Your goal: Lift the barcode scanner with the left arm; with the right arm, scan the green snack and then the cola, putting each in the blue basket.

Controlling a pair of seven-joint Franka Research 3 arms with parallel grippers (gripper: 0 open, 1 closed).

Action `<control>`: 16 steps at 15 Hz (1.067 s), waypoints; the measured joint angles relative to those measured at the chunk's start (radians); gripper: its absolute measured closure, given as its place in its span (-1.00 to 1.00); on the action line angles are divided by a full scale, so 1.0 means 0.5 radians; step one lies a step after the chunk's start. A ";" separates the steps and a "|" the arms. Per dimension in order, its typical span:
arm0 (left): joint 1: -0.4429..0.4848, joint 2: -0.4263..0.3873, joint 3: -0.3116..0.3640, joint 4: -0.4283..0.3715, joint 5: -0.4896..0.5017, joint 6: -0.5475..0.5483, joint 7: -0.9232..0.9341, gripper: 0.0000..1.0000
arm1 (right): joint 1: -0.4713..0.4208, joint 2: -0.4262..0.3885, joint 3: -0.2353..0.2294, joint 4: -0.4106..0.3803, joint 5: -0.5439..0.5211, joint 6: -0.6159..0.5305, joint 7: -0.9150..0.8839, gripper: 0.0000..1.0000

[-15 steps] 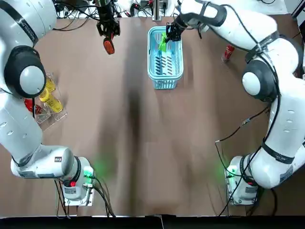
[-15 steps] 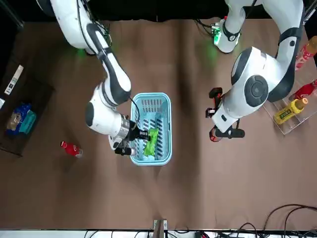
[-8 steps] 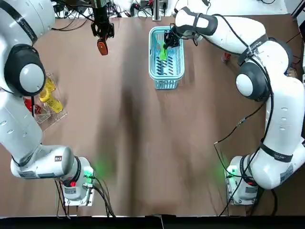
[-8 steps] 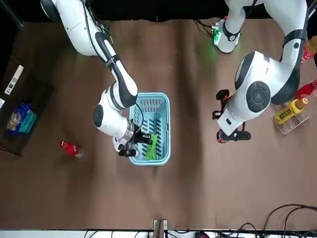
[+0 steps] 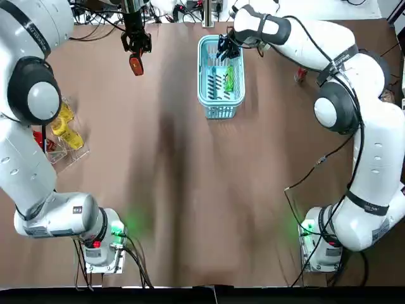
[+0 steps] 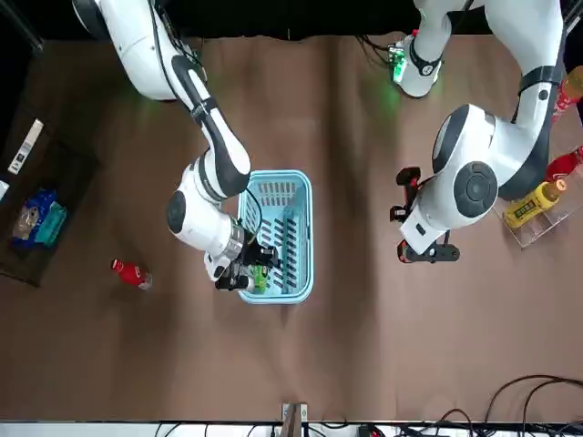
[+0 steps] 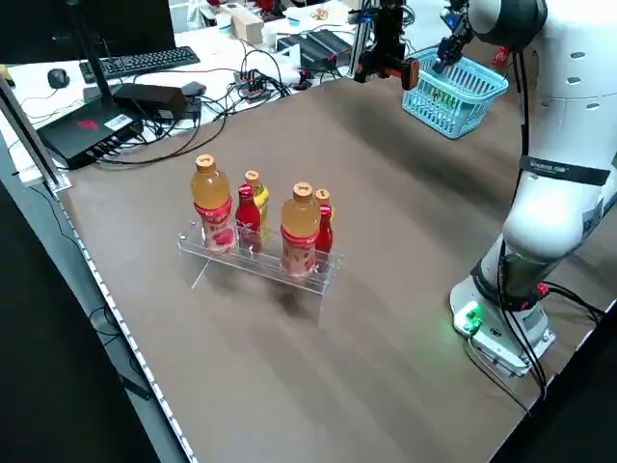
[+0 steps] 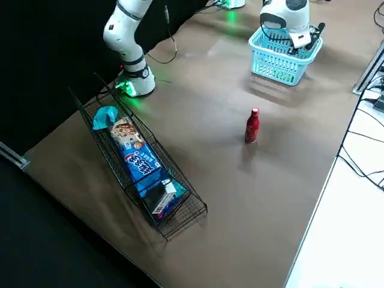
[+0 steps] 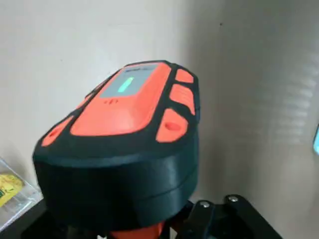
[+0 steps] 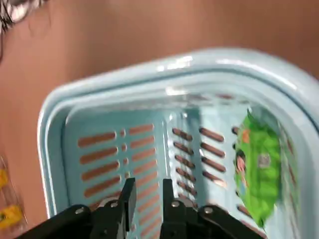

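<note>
My left gripper is shut on the orange and black barcode scanner, held off the table at the far left; the scanner fills the left wrist view. The blue basket stands at the far middle. The green snack lies loose inside it, along one side wall. My right gripper hovers over the basket's far end, open, with nothing between its fingers. The red cola stands upright on the table to the right of the basket, partly hidden by my right arm in the top view.
A clear rack of yellow and red bottles stands by the left edge. A black wire rack with snack packs lies off the right side. Cables and equipment line the far edge beyond the basket.
My right gripper has let go of the green snack, which now lies in the basket, and has drawn back to the basket's far end. The left arm with the scanner shifted slightly left, then held.
</note>
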State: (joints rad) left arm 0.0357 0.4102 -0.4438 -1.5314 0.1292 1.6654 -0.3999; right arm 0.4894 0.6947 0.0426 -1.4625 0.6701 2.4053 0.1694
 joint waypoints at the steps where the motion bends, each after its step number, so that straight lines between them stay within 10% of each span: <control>1: -0.002 0.003 -0.001 0.000 -0.016 0.000 -0.012 0.73 | -0.008 -0.019 -0.005 0.008 -0.027 -0.094 0.000 0.42; 7: -0.003 0.013 -0.002 0.000 -0.025 0.000 -0.052 0.73 | -0.279 -0.344 -0.028 0.055 -0.120 -0.828 0.000 0.41; 10: -0.004 0.024 -0.002 0.000 -0.025 0.000 -0.068 0.73 | -0.564 -0.500 -0.028 0.052 -0.557 -1.107 -0.005 0.40; 16: -0.010 0.032 -0.002 0.000 -0.025 0.000 -0.086 0.73 | -0.961 -0.509 -0.032 0.003 -0.911 -1.244 -0.472 0.27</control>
State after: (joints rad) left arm 0.0308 0.4263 -0.4449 -1.5313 0.1165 1.6655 -0.4428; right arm 0.0088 0.4404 0.0264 -1.4612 0.2147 1.7833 -0.0666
